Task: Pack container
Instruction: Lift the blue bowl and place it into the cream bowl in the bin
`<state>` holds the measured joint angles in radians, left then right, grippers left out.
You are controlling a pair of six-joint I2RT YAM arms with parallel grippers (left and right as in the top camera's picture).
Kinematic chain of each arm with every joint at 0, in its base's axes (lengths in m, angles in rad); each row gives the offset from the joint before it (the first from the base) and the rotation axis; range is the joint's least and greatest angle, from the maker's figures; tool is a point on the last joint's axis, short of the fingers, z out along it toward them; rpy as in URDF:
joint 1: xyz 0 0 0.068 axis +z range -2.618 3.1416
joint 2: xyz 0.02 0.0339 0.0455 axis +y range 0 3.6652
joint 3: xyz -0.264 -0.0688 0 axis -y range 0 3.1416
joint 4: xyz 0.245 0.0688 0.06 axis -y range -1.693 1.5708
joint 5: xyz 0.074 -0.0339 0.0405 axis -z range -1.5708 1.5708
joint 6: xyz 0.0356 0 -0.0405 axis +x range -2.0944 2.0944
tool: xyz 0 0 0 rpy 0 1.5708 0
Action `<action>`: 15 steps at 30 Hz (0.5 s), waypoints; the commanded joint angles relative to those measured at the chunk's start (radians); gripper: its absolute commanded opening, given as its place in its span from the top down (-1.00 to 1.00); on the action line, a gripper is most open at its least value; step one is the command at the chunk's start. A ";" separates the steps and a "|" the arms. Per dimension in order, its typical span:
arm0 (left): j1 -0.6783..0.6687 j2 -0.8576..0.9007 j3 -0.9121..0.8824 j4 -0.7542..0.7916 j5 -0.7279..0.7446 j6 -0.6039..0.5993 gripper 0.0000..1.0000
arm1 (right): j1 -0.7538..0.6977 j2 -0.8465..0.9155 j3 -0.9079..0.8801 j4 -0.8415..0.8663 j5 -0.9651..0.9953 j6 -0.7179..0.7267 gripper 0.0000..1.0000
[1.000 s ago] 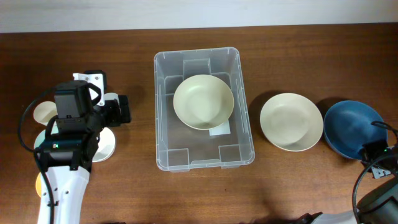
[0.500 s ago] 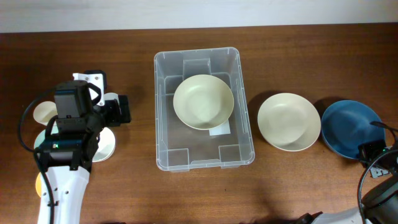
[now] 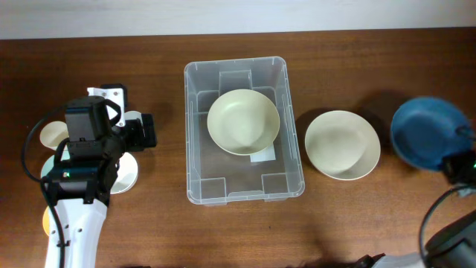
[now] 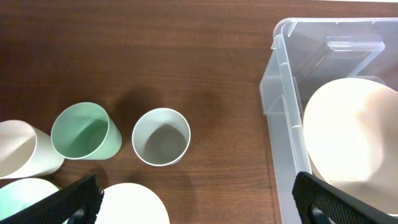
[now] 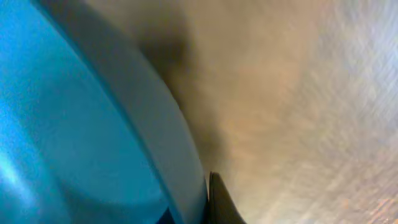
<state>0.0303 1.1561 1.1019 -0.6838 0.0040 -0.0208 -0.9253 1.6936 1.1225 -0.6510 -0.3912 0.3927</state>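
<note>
Right end effector (image 3: 455, 150) clenched on the blue bowl (image 3: 425, 134) rim, left end effector (image 4: 200, 204) released; I fear this edge grip slips or the bowl clips the container (image 3: 193, 149).

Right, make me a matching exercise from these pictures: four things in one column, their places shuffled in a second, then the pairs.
Things:
1. blue bowl
2. left cream bowl
3. right cream bowl
4. green cup

Places:
A. standing on the table, next to a white cup
B. inside the container
C. held above the table, far right
D. on the table, between the container and the blue bowl

Pairs: 1-C, 2-B, 3-D, 4-A
</note>
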 commanded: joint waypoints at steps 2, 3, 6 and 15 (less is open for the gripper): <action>0.005 0.005 0.020 0.003 0.015 -0.009 -0.99 | 0.156 -0.164 0.239 -0.111 -0.054 -0.122 0.92; 0.005 0.005 0.020 0.003 0.015 -0.009 -0.99 | 0.221 -0.181 0.300 -0.159 -0.054 -0.156 0.92; 0.005 0.005 0.020 0.003 0.015 -0.009 -0.99 | 0.457 -0.189 0.476 -0.291 -0.042 -0.235 0.92; 0.005 0.005 0.020 0.002 0.015 -0.009 -0.99 | 1.092 -0.104 0.552 -0.309 0.256 -0.235 0.93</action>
<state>0.0303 1.1561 1.1019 -0.6842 0.0040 -0.0208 0.0338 1.5360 1.6550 -0.9623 -0.2760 0.1722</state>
